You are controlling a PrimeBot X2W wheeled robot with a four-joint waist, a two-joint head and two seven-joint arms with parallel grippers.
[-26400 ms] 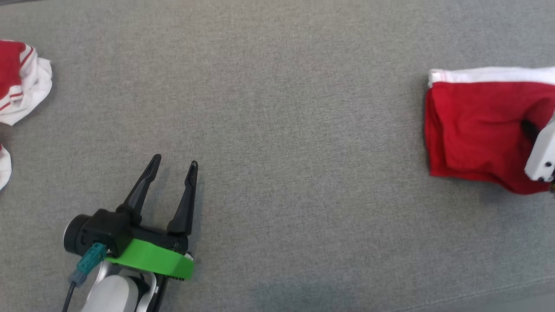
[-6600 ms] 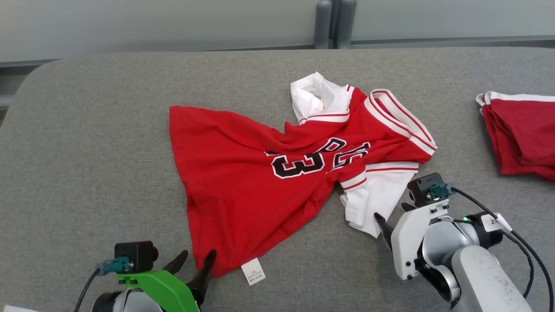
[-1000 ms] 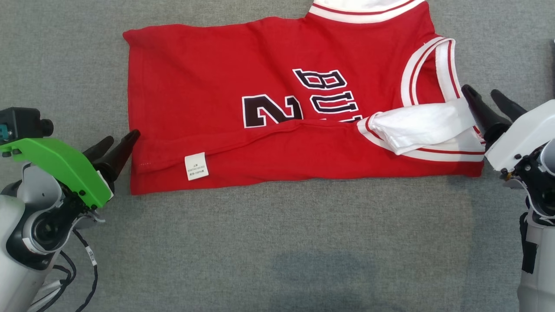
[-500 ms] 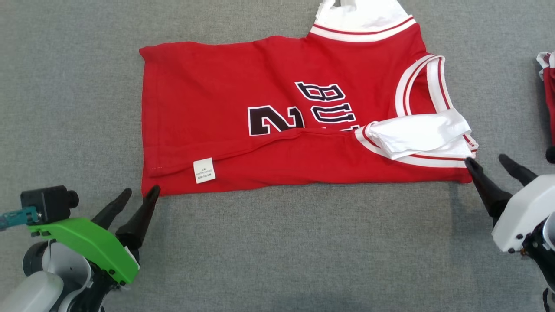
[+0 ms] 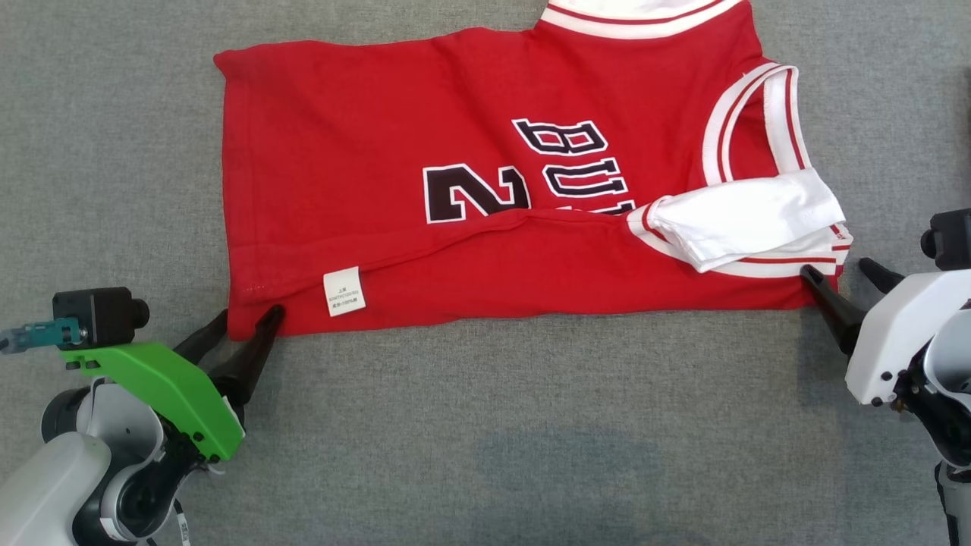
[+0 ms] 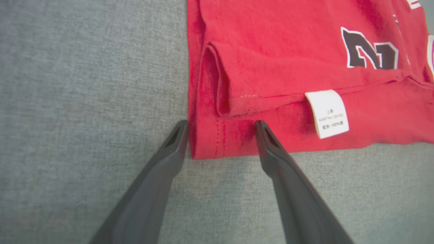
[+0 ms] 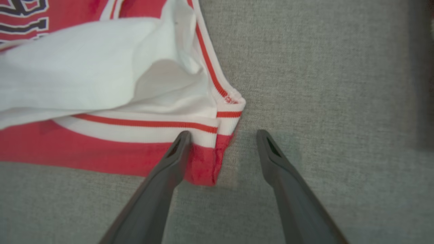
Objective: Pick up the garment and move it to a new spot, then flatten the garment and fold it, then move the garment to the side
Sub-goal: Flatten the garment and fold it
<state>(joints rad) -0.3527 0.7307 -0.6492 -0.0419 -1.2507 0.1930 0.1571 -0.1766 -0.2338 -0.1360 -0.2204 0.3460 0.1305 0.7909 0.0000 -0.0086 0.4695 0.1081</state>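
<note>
The garment (image 5: 485,189) is a red jersey with white trim and black lettering, spread flat on the grey cloth surface, its near edge folded over with a white label (image 5: 342,291) showing. My left gripper (image 5: 246,315) is open and straddles the near left hem corner (image 6: 220,142). My right gripper (image 5: 842,273) is open too, at the near right corner by the white sleeve (image 7: 101,71); one finger lies over the red corner (image 7: 206,162), the other over bare cloth. Neither gripper has closed on the fabric.
The grey fabric surface (image 5: 485,440) runs all around the jersey, with open room in front of it. A dark object (image 5: 948,235) sits at the right edge of the head view, above my right wrist.
Both grippers have gone from the jersey's sides to its near corners and now straddle them. The head view shifted and came back; the jersey lies as before.
</note>
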